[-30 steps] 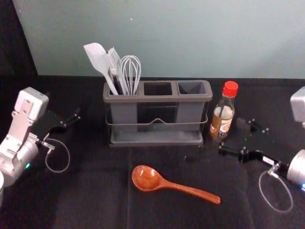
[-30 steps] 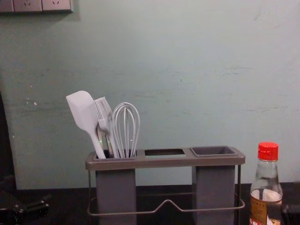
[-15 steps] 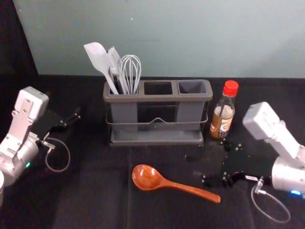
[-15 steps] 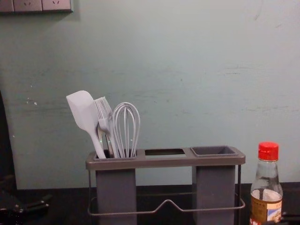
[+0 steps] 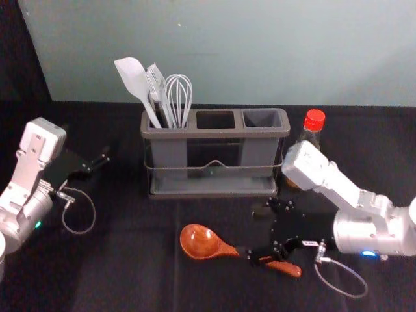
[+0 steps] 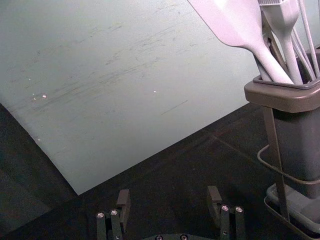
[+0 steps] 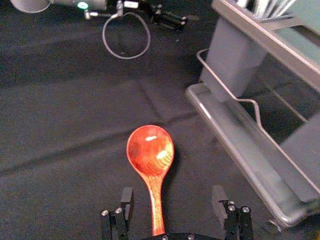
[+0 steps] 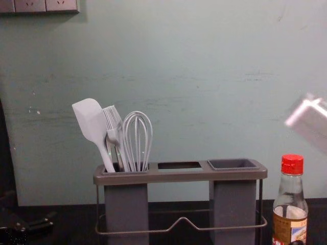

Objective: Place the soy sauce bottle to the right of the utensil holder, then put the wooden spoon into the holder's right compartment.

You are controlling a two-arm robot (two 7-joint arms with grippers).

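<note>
Centring your spread right claw point(image 7: 173, 196) on the spoon point(image 7: 150, 150) below needs a nudge away from the holder point(image 5: 214, 134); left claw point(image 6: 168, 195) idles opposite, spread.

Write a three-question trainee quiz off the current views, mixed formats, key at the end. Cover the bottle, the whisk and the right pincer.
1. True or false: the soy sauce bottle stands to the left of the utensil holder.

2. Multiple choice: which compartment of the holder has the whisk in it?
A) left
B) middle
C) right

3. Fill in the blank: the right pincer is open at the wooden spoon, and the right wrist view shows the spoon's ____ between its fingers.

Key: 1 false; 2 A; 3 handle.
</note>
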